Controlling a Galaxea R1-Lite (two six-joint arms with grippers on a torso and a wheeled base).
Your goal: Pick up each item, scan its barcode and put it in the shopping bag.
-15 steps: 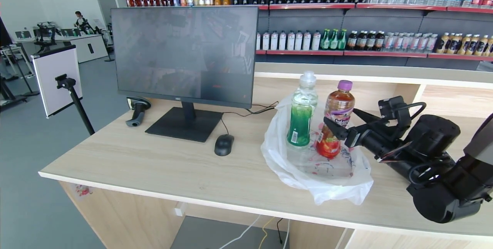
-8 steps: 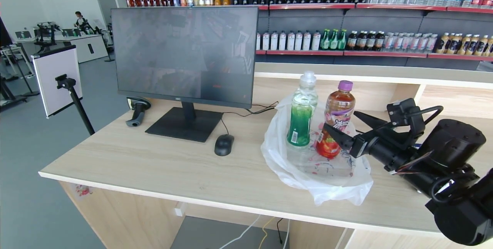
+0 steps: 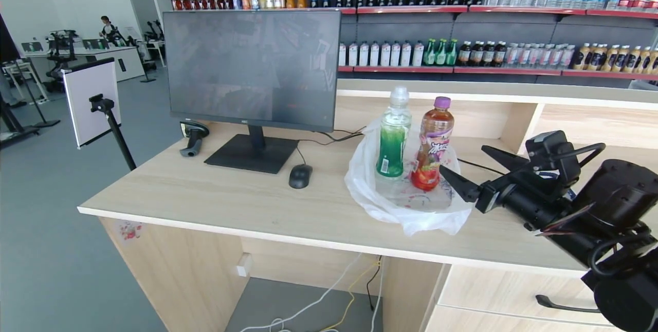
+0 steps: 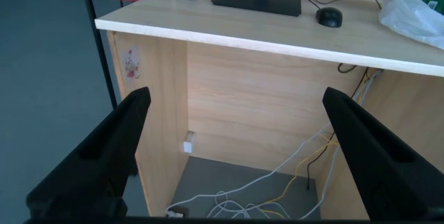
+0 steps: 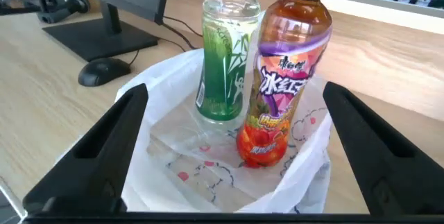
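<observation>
right arm backs off, both bottles bagged

a second ago the right gripper (image 3: 462, 158) had its fingers either side of the iced tea bottle (image 3: 433, 142). now it is just beside the shopping bag (image 3: 411, 219), jaws wide and empty. the whole head view has shifted too, so the camera moved. the tea stands upright in the bag, close by the green drink bottle (image 3: 393, 136). the left gripper (image 4: 236, 92) hangs well apart from the bag, spread wide, holding nothing. the task looks all but finished.
</observation>
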